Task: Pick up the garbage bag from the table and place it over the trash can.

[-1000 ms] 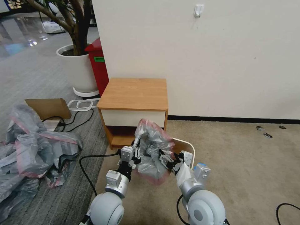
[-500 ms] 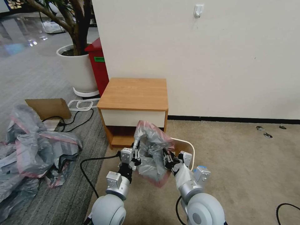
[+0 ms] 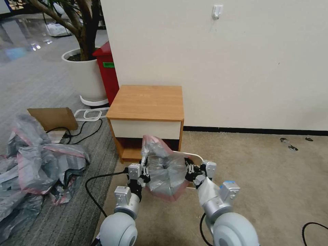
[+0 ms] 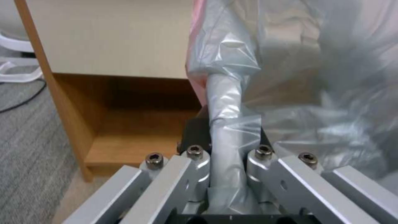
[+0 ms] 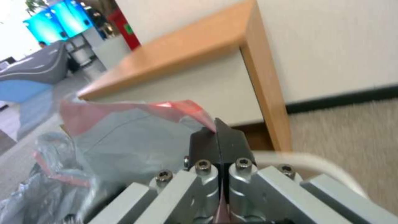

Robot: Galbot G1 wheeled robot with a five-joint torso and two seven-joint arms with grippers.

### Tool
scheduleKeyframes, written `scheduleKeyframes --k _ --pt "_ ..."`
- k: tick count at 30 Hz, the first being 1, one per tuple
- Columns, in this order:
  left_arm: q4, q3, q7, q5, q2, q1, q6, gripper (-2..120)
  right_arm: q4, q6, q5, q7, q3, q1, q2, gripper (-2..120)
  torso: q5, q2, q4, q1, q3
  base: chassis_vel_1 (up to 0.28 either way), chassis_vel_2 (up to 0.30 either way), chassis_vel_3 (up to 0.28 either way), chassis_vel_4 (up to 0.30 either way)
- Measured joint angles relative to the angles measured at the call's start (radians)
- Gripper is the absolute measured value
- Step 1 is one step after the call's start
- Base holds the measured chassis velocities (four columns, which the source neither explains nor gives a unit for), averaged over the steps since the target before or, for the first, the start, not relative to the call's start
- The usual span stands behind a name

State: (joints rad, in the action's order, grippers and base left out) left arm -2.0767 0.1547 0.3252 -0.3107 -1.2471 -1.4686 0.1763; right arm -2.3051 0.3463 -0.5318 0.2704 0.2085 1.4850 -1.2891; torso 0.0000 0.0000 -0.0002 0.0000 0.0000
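The garbage bag [image 3: 164, 168], grey and translucent with a pink rim band, hangs stretched between my two grippers in front of the table [image 3: 147, 101]. My left gripper [image 3: 144, 169] is shut on a twisted fold of the garbage bag [image 4: 226, 118]. My right gripper [image 3: 190, 172] is shut on the pink rim of the garbage bag [image 5: 136, 130]. Beneath and behind the bag, part of the cream-white rim of the trash can [image 3: 197, 156] shows on the floor; the rest of it is hidden. The trash can rim [image 5: 307, 160] also curves past the right gripper [image 5: 218, 130].
The table stands against a white wall, its lower shelf [image 4: 132, 140] close to my left gripper [image 4: 222, 137]. A heap of grey-and-pink bags [image 3: 37, 164] lies on the left floor, with black cables [image 3: 99, 177], cardboard [image 3: 53, 118], a red bin [image 3: 106, 70] and a plant pot [image 3: 85, 77]. Beige carpet [image 3: 266, 177] lies open to the right.
Both grippers have moved apart, the right one farther right and the left slightly left, spreading the bag wider. More of the trash can rim shows behind the bag.
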Motion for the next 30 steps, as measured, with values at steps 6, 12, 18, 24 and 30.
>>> scheduleKeyframes --k 6,12,18,24,30 --pt "-0.022 -0.003 -0.007 -0.009 0.004 -0.021 0.007 7 0.026 0.055 -0.055 0.011 0.026 -0.107 0.045 0 0.0 0.0 0.0001 0.0 0.0 0.0 0.0 0.0 0.0" --pt "-0.042 0.012 -0.026 -0.021 0.007 -0.043 0.006 7 0.096 0.175 -0.208 0.168 0.023 -0.258 0.091 0 0.0001 0.0 0.0004 0.0 0.0 0.0 0.0 0.0 0.0" --pt "-0.048 0.038 -0.04 -0.052 0.005 -0.046 0.003 7 0.111 0.269 -0.296 0.249 0.039 -0.285 0.169 0 0.0 0.0 0.0002 0.0 0.0 0.0 0.0 0.0 0.0" --pt "-0.043 0.079 -0.079 -0.125 -0.002 -0.033 -0.008 7 0.101 0.322 -0.395 0.27 0.076 -0.279 0.262 0 0.0001 0.0 0.0001 0.0 0.0 0.0 0.0 0.0 0.0" --pt "-0.006 0.114 -0.126 -0.184 -0.004 -0.019 -0.03 7 0.086 0.362 -0.51 0.268 0.112 -0.273 0.299 3 0.0001 0.0 0.0001 0.0 0.0 0.0 0.0 0.0 0.0"
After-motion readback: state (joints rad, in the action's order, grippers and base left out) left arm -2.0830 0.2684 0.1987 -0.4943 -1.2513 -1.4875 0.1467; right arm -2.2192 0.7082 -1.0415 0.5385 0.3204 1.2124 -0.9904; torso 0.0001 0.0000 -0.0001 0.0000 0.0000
